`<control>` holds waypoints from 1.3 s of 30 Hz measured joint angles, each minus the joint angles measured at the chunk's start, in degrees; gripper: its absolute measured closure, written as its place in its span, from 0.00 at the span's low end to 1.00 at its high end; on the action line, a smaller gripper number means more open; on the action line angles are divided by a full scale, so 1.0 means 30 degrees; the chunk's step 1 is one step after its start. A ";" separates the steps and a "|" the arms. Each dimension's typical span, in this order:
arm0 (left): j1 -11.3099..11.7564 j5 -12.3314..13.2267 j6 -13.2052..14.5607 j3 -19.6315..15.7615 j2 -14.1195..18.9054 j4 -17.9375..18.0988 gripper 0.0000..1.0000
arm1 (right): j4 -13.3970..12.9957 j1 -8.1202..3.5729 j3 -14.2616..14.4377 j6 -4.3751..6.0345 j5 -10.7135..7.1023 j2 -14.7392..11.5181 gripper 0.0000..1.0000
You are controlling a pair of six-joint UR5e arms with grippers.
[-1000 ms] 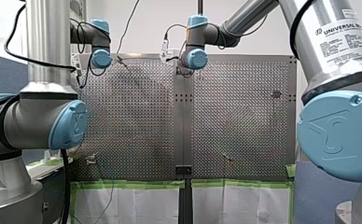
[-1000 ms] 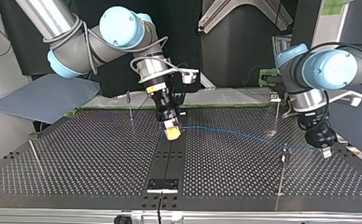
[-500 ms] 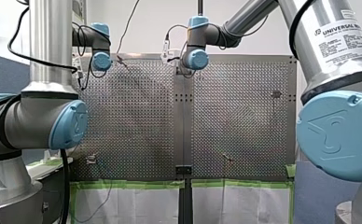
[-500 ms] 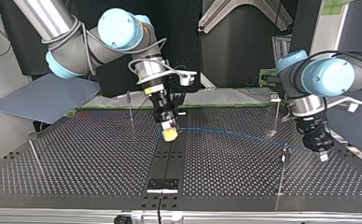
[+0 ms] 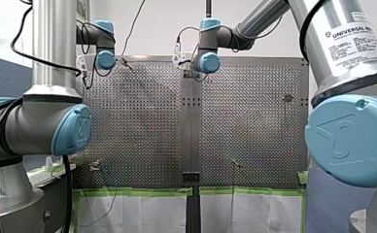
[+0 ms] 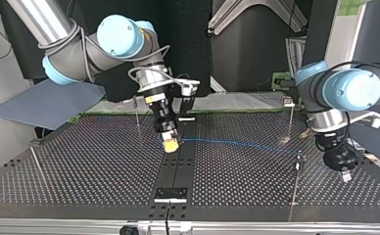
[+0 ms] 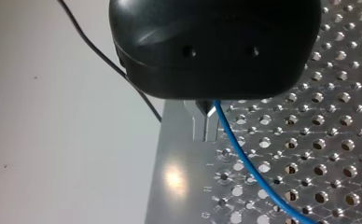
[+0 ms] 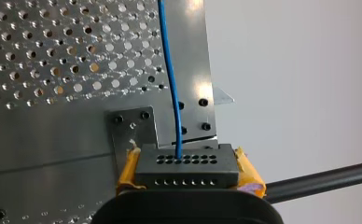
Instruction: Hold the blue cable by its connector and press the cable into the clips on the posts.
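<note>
My right gripper [image 8: 188, 179] is shut, its yellow pads [image 8: 250, 171] clamping a dark connector block [image 8: 186, 163] with rows of holes. The blue cable [image 8: 170, 79] leaves the block and runs ahead over the perforated plate. In the top view the cable [image 6: 237, 144] stretches low across the table from my right gripper [image 6: 171, 145] at centre left to my left gripper [image 6: 345, 175] at the right. My left gripper [image 7: 205, 133] is black with metal fingers, shut on the blue cable [image 7: 244, 158]. A thin post [image 6: 298, 159] stands just beside the cable near my left gripper.
More thin posts stand at the far right [image 6: 291, 120], the far left [image 6: 136, 115] and the near left [image 6: 36, 164] of the top view. A black strip [image 6: 178, 169] runs down the perforated table's middle. Green tape [image 5: 138, 191] lines the table's edge in the front view.
In the top view my right gripper has moved left and a little nearer with the connector. My left gripper has moved nearer and lower. The cable now lies straighter.
</note>
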 joint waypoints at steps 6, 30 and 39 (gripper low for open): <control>0.0122 0.0264 -0.0077 0.0453 -0.0413 -0.0045 1.00 | -0.0103 -0.0241 -0.0052 -0.0023 -0.0077 0.0244 1.00; 0.0625 0.1090 -0.0207 0.1896 -0.2256 -0.0190 1.00 | -0.0150 -0.1516 -0.2096 0.0057 -0.0668 0.1345 1.00; 0.0642 0.1191 -0.0250 0.1902 -0.2262 -0.0263 1.00 | 0.0025 -0.1818 -0.3382 0.0366 -0.1056 0.2607 1.00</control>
